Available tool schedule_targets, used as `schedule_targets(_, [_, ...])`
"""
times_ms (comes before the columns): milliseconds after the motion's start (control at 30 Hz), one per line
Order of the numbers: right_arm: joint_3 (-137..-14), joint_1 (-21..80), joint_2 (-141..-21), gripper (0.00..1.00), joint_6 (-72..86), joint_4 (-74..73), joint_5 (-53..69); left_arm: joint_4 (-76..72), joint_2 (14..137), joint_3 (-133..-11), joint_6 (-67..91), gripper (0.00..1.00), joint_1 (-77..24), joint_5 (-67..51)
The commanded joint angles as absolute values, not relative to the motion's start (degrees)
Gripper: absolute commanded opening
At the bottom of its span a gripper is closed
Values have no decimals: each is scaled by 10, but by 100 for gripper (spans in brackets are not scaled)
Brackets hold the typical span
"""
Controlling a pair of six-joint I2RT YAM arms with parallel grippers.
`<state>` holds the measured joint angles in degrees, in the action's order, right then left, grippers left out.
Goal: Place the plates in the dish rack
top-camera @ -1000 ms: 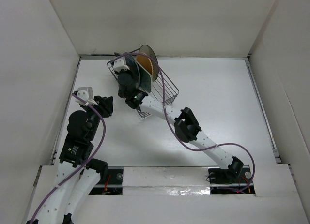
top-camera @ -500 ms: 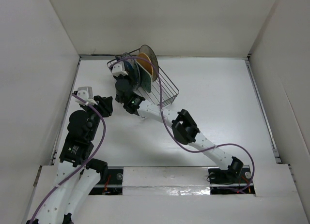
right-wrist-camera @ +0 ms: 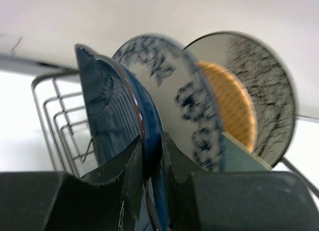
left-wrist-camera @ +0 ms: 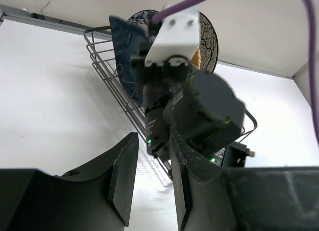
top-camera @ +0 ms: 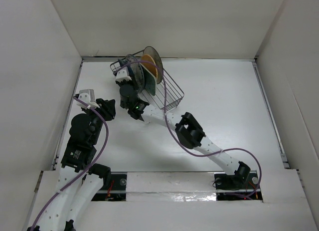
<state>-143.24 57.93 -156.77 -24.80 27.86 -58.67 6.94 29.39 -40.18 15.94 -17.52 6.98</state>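
Note:
The grey wire dish rack (top-camera: 172,91) stands at the back of the table, left of centre. Several plates stand upright in it: beige floral (right-wrist-camera: 266,86), orange (right-wrist-camera: 232,109), mint (right-wrist-camera: 241,156) and white-and-blue floral (right-wrist-camera: 182,99). My right gripper (right-wrist-camera: 152,143) is opening around the rim of the dark-blue leaf-shaped plate (right-wrist-camera: 107,111), which stands upright at the rack's left end beside the floral plate. In the top view the right gripper (top-camera: 128,77) is over that end. My left gripper (left-wrist-camera: 152,161) is open and empty, short of the rack (left-wrist-camera: 107,66).
The right arm's wrist (left-wrist-camera: 199,106) fills the space between my left gripper and the rack. White walls (top-camera: 45,66) enclose the table on the left, back and right. The rack sits close to the back wall.
My right gripper has moved down a little with the dark-blue plate, at the rack's far-left end. The left arm has not moved.

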Motion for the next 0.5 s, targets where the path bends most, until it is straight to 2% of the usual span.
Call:
schedule_targets(0, [-1410, 590, -1571, 25, -228, 343, -564, 48, 292, -417, 165, 29, -172, 69])
schedule_targets(167, [-1404, 595, -1579, 30, -253, 361, -568, 48, 292, -417, 165, 29, -166, 69])
schedule_targets(333, [-1319, 595, -1501, 36, -200, 369, -563, 49, 294, -418, 164, 29, -166, 74])
schedule_targets(400, [-1270, 595, -1464, 44, -178, 368, -556, 50, 295, -418, 163, 29, -161, 79])
schedule_targets(467, [-1230, 600, -1399, 57, -140, 366, -532, 49, 295, -418, 163, 30, -156, 84])
